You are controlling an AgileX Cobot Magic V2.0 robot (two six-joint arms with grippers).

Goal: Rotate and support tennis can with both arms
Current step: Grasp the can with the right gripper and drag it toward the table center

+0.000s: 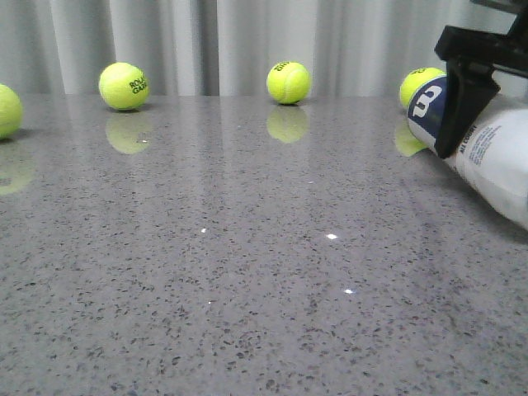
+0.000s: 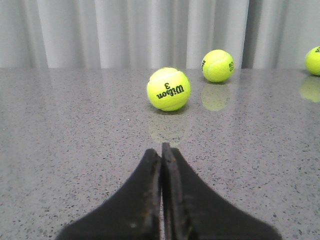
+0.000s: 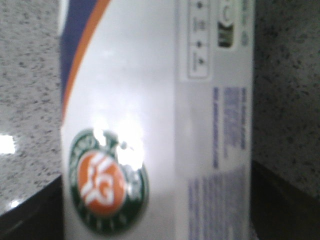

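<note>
A grey speckled stone worktop (image 1: 247,272) fills the scene, polished enough to mirror what stands on it. Small bright glints of light (image 1: 332,237) sit near its middle. Along the far edge hangs a pale grey-white curtain (image 1: 223,41) in vertical folds, its streaks reflected faintly in the far part of the surface. The lighting is soft and even.

A polished grey speckled stone table (image 1: 247,272) fills the scene, with pale pleated curtains (image 1: 231,41) hanging behind it. Yellow-green tennis balls sit along the far edge, well apart: one cut off at the left (image 1: 7,110), one printed with dark lettering (image 1: 124,86), one near the middle (image 1: 289,82), one at the right (image 1: 417,82). Each casts a faint reflection on the glossy surface.
</note>
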